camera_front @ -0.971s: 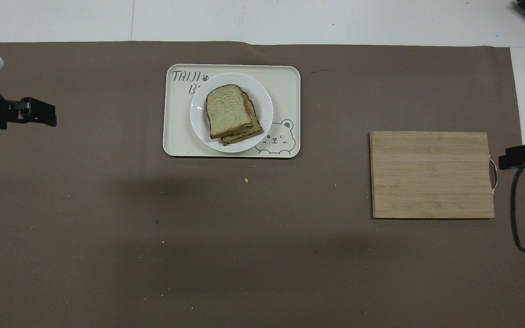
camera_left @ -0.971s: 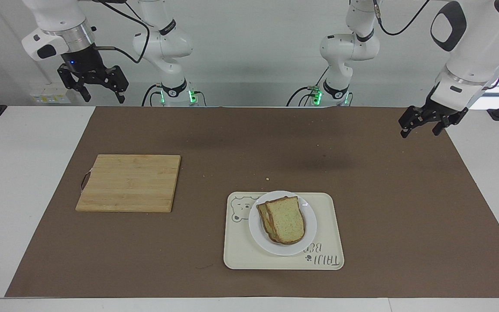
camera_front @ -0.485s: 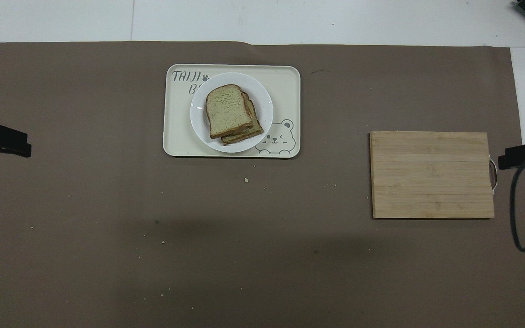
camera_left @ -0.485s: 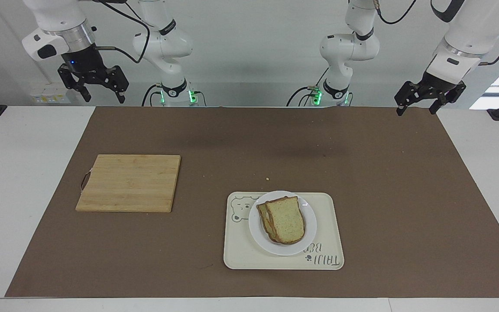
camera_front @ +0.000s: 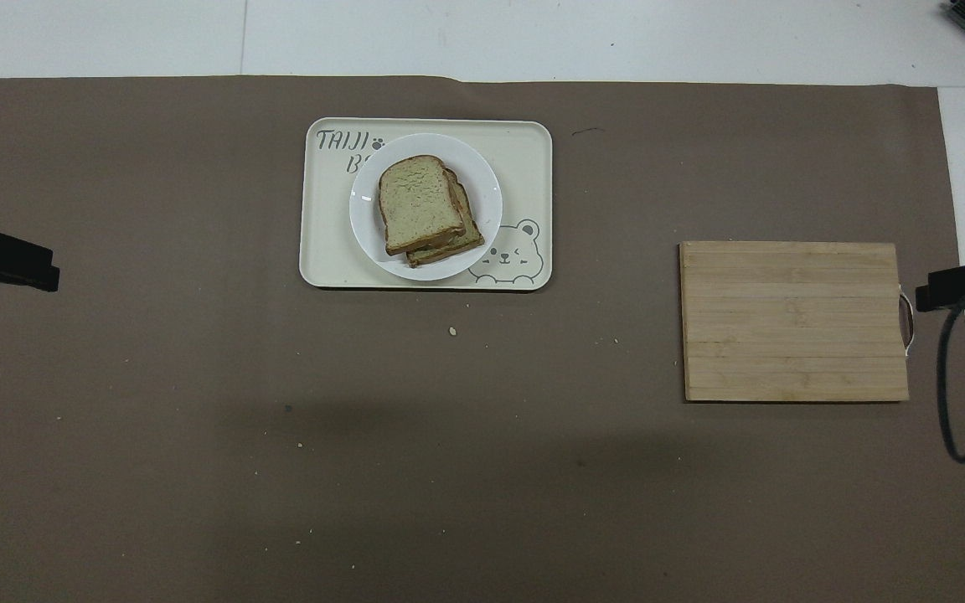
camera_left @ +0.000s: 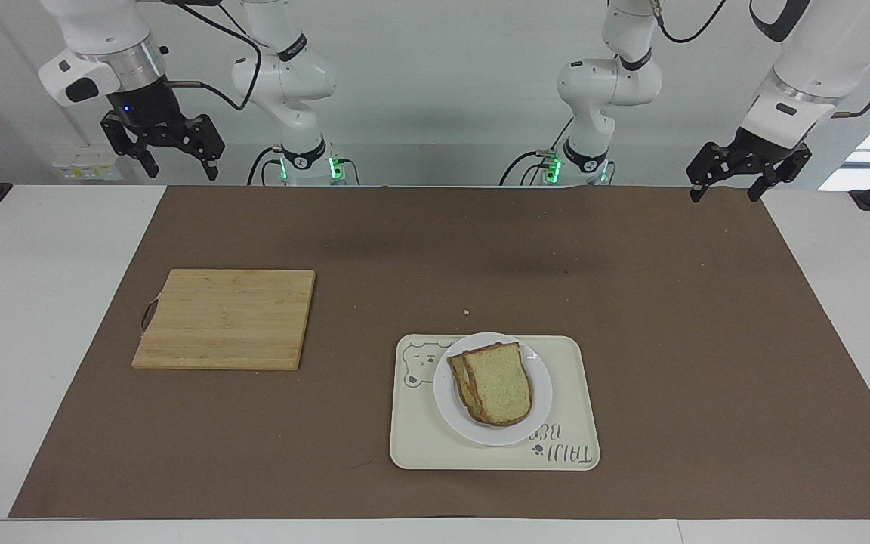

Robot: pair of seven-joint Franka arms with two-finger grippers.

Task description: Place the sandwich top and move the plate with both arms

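- The sandwich top [camera_left: 501, 380], a plain slice with a brown crust, lies on a second slice, slightly askew, so the lower slice's edge shows along one side.
- Both slices rest on the plate [camera_left: 539, 412], a small glossy white round one.
- The plate sits on a cream bear-print tray [camera_left: 582, 378] lettered "TAIJI", on the brown mat [camera_left: 677, 317] covering the counter [camera_left: 35, 302].
- A wooden cutting board [camera_left: 225, 319] lies flat on the mat toward the right arm's end, well apart from the tray.
- The left gripper [camera_left: 731, 193] hangs raised over the mat's edge at its own end, fingers apart, holding nothing.
- The right gripper [camera_left: 182, 168] hangs raised at its own end, fingers spread, empty.
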